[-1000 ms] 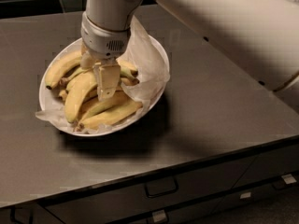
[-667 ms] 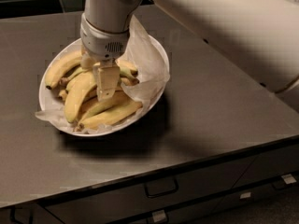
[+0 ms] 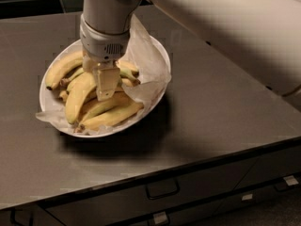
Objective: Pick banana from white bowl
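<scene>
Pale yellow with a faint green cast and dark tips, the banana [image 3: 75, 100] is the thickest and most curved of the bunch. It lies in the white bowl [image 3: 43, 94], on crumpled paper [image 3: 146, 55], toward the left edge of the counter [image 3: 225, 102], between back and front. My gripper [image 3: 107, 86] is down among the fruit, just beside it. Whether it is clamped on anything I cannot tell. I judge the banana light, firm but easily bruised, and smooth-skinned, so best taken across its thick middle.
</scene>
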Controlling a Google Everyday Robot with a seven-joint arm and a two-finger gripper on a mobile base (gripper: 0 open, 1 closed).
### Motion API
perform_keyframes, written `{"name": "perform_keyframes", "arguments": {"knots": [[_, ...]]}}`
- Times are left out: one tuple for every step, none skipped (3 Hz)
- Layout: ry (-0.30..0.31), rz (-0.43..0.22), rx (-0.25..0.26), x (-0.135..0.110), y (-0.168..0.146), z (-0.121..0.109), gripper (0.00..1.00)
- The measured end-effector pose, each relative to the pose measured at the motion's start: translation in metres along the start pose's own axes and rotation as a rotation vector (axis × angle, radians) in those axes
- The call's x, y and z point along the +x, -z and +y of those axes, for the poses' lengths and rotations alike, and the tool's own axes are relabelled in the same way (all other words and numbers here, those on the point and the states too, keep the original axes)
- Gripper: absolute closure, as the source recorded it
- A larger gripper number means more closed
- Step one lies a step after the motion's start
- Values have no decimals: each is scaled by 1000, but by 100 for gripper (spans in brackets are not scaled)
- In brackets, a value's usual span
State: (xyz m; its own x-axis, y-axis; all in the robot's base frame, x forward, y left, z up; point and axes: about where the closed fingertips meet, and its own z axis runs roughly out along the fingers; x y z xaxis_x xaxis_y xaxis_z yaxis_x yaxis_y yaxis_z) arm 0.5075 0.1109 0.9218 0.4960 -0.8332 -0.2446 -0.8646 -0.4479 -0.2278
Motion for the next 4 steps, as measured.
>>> {"name": "perform_keyframes", "arguments": {"knots": [[0,1,-1,0,-1,0,42],[-2,1,1,1,-1,-1,54],[-17,12,16,-1,2,1,58],[-21,10,16,-1,-2,3,59]]}}
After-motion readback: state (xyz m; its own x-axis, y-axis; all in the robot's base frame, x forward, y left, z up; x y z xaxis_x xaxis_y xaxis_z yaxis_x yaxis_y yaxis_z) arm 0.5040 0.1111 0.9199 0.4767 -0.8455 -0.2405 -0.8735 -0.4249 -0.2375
